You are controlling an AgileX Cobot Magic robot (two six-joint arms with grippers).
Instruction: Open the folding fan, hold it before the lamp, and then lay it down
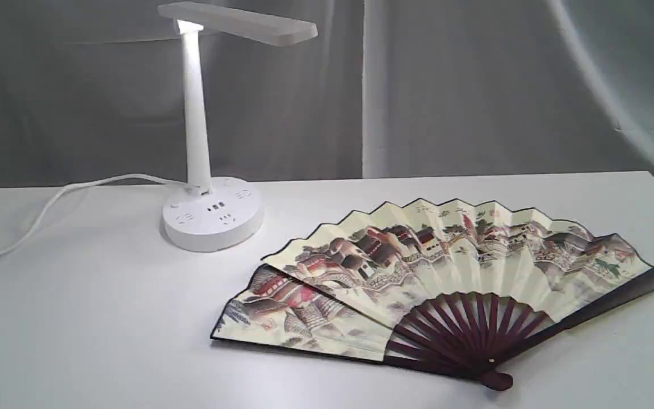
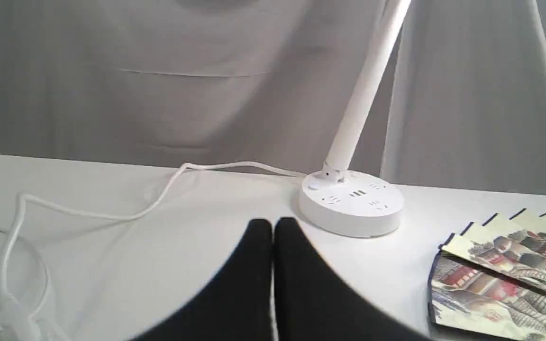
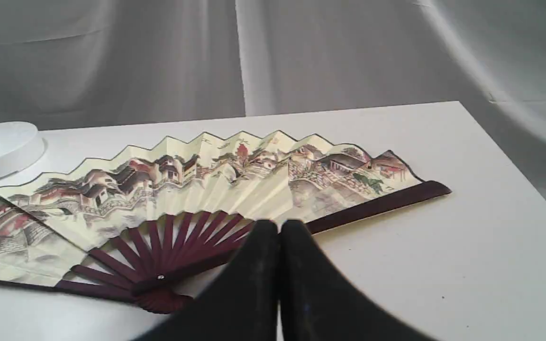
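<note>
The folding fan [image 1: 440, 284] lies spread open and flat on the white table [image 1: 77, 318], its maroon pivot toward the front; it also shows as the fan [image 3: 197, 189] and as its left pleats [image 2: 505, 270]. The white lamp [image 1: 210, 210] stands upright behind and left of it, base close to the fan's left tip, seen also as the lamp [image 2: 351, 203]. My left gripper [image 2: 273, 227] is shut and empty, in front of the lamp base. Hovering near the fan's ribs, my right gripper [image 3: 280, 229] is shut and holds nothing. Neither gripper appears in the exterior view.
The lamp's white cord [image 1: 49, 210] trails left across the table and loops near the left arm as the cord [image 2: 12, 246]. A grey curtain [image 1: 474, 85] hangs behind. The table's right edge [image 3: 505, 156] lies just past the fan's right guard.
</note>
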